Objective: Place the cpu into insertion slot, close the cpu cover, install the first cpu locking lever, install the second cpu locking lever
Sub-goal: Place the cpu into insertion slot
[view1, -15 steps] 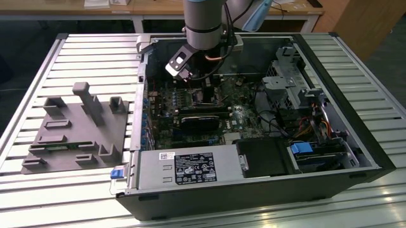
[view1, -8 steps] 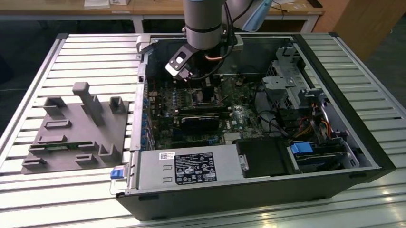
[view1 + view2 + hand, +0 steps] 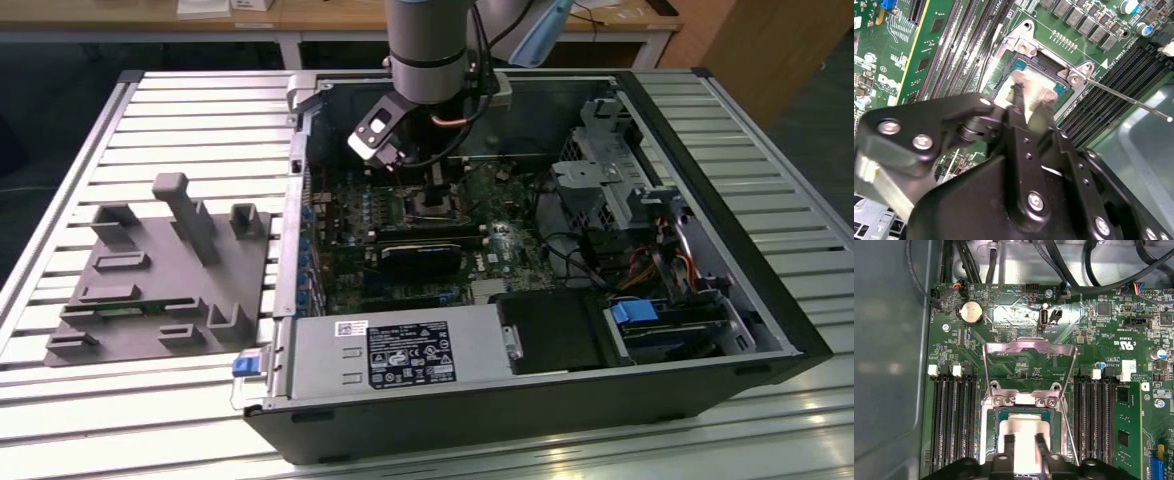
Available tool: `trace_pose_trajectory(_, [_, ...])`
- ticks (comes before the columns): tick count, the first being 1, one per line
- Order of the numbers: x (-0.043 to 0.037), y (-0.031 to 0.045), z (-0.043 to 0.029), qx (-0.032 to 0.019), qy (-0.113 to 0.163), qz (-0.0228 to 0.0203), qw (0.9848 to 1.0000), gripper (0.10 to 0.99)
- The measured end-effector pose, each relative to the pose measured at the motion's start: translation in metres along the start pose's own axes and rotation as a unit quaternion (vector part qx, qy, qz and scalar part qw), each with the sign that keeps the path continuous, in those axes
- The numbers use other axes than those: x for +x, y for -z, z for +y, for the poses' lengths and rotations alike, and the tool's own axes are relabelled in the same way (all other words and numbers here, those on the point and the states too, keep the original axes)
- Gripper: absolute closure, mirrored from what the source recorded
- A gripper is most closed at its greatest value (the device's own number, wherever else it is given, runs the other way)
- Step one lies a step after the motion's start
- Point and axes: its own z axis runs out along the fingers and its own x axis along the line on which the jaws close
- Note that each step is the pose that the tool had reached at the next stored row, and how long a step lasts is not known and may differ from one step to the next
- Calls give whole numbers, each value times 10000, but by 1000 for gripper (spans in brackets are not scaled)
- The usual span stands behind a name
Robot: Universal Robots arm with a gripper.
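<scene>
Dull silver square cpu (image 3: 1026,426) seated in socket (image 3: 988,435), cpu cover (image 3: 1029,344) raised, fingers (image 3: 1009,442) parted above it.

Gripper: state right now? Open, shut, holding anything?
Gripper: half open; it is down right at the cpu, with the cpu cover raised.

Open computer case (image 3: 534,420) on a slatted table (image 3: 187,110).
Grey moulded fixture (image 3: 147,290) lies beside it, at the exterior view's left; power supply (image 3: 400,355) sits along the case's near side.
</scene>
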Motion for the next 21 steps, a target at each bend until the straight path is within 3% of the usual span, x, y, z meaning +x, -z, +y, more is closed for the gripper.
trace_pose_trajectory(5, [0,4,0,0,0,0,10000,969])
trace_pose_trajectory(13, [0,21,1,1,0,-2,10000,984])
trace_pose_trajectory(21, [4,219,20,0,0,0,10000,984])
